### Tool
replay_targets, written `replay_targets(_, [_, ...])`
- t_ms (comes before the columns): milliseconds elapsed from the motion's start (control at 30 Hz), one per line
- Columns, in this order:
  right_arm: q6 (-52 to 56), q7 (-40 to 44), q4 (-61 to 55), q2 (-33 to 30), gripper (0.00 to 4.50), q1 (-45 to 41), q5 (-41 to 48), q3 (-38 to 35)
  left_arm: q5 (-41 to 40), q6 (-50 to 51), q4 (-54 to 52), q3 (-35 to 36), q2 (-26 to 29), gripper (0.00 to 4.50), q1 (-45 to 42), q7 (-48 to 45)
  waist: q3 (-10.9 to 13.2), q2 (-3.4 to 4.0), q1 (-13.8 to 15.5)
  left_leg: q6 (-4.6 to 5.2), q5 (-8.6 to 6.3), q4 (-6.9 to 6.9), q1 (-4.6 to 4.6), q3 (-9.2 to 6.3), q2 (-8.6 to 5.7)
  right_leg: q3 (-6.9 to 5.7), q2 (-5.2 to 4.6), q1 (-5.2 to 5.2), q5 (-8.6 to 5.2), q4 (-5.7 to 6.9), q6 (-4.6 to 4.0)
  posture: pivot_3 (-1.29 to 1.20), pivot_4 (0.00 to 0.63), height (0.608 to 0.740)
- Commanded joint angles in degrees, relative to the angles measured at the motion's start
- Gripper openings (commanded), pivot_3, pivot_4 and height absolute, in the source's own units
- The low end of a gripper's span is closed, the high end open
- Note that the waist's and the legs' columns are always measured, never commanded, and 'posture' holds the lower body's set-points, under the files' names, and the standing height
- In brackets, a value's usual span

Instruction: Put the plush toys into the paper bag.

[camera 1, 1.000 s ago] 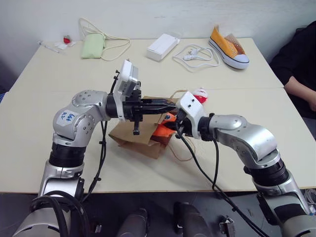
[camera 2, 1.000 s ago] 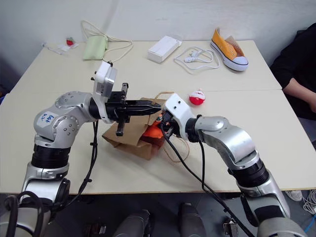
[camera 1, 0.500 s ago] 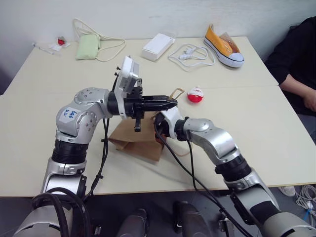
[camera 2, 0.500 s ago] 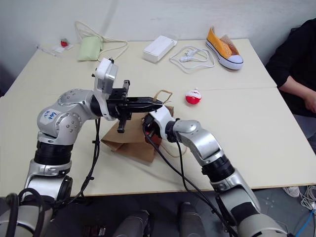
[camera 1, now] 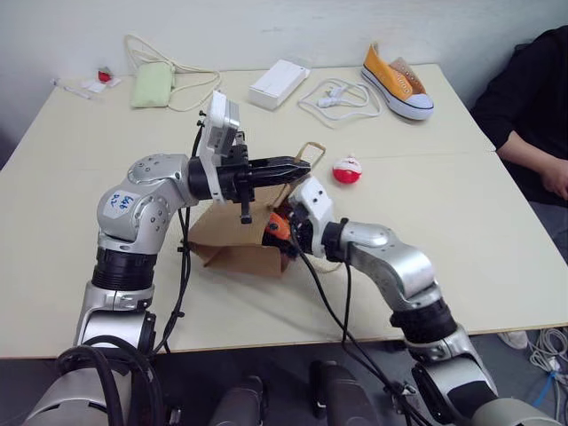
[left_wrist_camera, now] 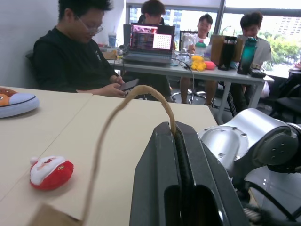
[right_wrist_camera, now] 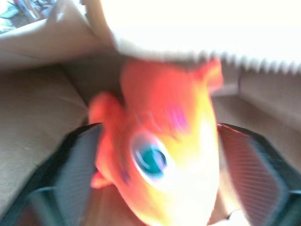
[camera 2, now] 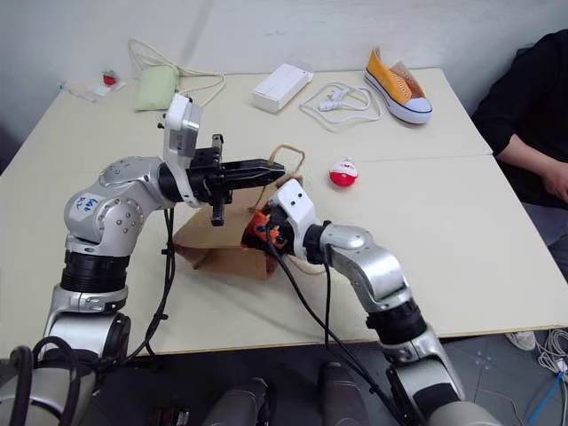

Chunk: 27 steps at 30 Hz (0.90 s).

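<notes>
Your right gripper (right_wrist_camera: 155, 197) has let go of the fish (right_wrist_camera: 160, 160) in the bag's (camera 1: 232, 241) mouth, and its jaws now stand wide, the fish loose between them. Draw that arm straight back so the fingers don't drag the fish out. Your left gripper (left_wrist_camera: 176, 141) is clamped on a handle (left_wrist_camera: 141, 90), holding the mouth up; keep it there. The red toy (camera 1: 346, 170) waits mid-table, beyond the bag.

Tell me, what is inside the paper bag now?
At the mouth of the paper bag the orange fish toy sits between the right hand's spread fingers. The bag's deeper inside is covered by its paper wall. The red-and-white toy lies outside.
</notes>
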Motion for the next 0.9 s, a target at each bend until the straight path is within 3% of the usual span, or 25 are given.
replay_targets(33, [4.38, -0.59, -8.73, -3.00, 4.47, 2.17, 3.75, -5.54, -0.74, 0.44, 0.94, 2.42, 1.17, 0.00, -0.89, 0.52, 0.00, 0.00, 0.08, 0.00, 0.00, 0.01, -0.01, 0.00, -0.01, 0.00, -0.01, 0.01, 0.00, 0.00, 0.00, 0.00, 0.150, 0.740])
replay_targets(267, [20.47, -8.00, -23.72, -7.52, 4.47, 8.05, 20.63, -32.19, -1.90, 2.75, -0.67, 5.38, 5.73, 0.00, 0.84, 1.15, 0.00, 0.00, 0.24, 0.00, 0.00, -0.05, -0.03, -0.01, -0.01, 0.01, -0.02, -0.01, 0.00, -0.01, 0.00, 0.00, 0.150, 0.740])
replay_targets(367, [20.94, -9.31, -22.66, -11.82, 4.47, 10.80, 20.01, -36.64, -2.48, 3.73, -2.83, 5.73, 6.30, 0.00, 1.79, 1.52, 0.00, 0.00, 0.74, 0.01, 0.00, -0.05, -0.03, 0.00, -0.01, 0.03, -0.03, 0.01, 0.00, -0.02, 0.00, 0.00, 0.150, 0.740])
replay_targets(433, [19.51, -10.87, -19.60, -13.58, 4.47, 11.12, 17.58, -36.48, -2.40, 3.96, -4.18, 5.68, 6.55, 0.00, 2.41, 1.61, 0.00, 0.00, 0.93, 0.02, 0.00, -0.03, 0.00, 0.05, -0.03, 0.07, -0.05, 0.03, 0.00, 0.00, 0.00, 0.00, 0.150, 0.740])
replay_targets(567, [9.10, -12.62, -5.67, -15.46, 4.47, 7.43, 6.98, -28.18, -1.39, 3.14, -4.63, 5.79, 6.80, 0.00, 3.22, 1.94, 0.00, -0.01, 1.00, 0.02, 0.01, -0.01, 0.11, 0.15, -0.03, 0.16, -0.05, 0.02, 0.00, 0.01, 0.00, 0.00, 0.150, 0.740])
replay_targets(733, [-6.49, -15.96, 20.38, -7.75, 4.47, -7.67, -2.95, -20.56, 0.08, 0.91, -2.96, 5.15, 6.09, 0.00, 2.86, 2.23, 0.00, 0.00, 0.39, -0.01, 0.06, 0.00, 0.11, 0.23, -0.04, 0.19, -0.04, -0.05, 0.00, 0.04, -0.01, 0.00, 0.150, 0.740])
replay_targets(900, [-20.04, -22.44, 50.96, -1.73, 4.47, -23.65, -10.01, -19.44, 0.35, 0.34, -3.22, 4.73, 5.54, 0.00, 2.69, 2.59, 0.00, 0.00, -0.51, -0.04, 0.10, -0.06, -0.05, 0.24, -0.04, 0.13, -0.07, -0.35, -0.02, 0.42, -0.04, 0.00, 0.150, 0.740])
